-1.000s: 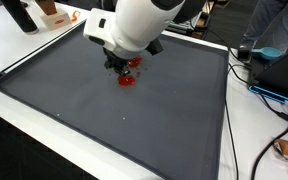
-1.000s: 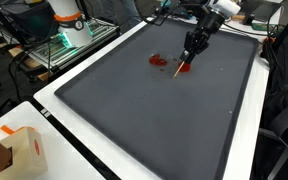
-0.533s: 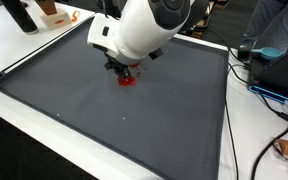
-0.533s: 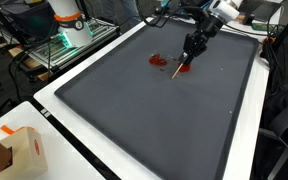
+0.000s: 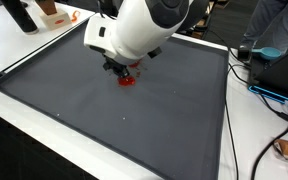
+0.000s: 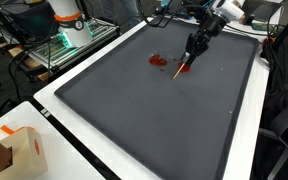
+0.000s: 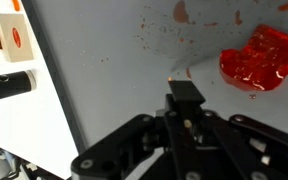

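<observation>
Hand (image 6: 190, 54) clenched on a slim tool (image 6: 182, 67), tip touching the grey mat (image 6: 134, 115) beside a red blob (image 6: 158, 61).

1. A dark grey mat (image 5: 134, 130) covered most of the white desk (image 5: 14, 48).
2. A cardboard box (image 6: 24, 150) stood on the desk's corner, off the mat.
3. A black bottle (image 5: 20, 16) stood beyond the mat's edge.
4. Black cables (image 5: 272, 96) lay beside the mat.

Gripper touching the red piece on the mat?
Apart: in wrist view, bare mat separates the red piece from the gripper and the stick it grips.
</observation>
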`<action>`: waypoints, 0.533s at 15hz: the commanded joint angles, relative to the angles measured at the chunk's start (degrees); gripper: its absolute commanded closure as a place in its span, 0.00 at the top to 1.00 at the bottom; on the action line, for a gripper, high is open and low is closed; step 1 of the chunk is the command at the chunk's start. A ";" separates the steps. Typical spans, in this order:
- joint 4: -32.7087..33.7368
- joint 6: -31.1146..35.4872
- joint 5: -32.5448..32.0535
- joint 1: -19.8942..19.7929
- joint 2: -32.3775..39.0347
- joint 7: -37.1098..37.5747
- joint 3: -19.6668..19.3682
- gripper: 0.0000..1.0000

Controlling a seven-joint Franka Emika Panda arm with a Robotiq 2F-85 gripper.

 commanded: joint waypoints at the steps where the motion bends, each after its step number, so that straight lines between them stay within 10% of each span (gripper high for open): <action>1: 0.65 -0.53 1.96 -1.28 -0.64 -3.93 0.68 0.03; 8: -1.56 1.83 8.11 -4.29 -5.59 -10.73 1.85 0.03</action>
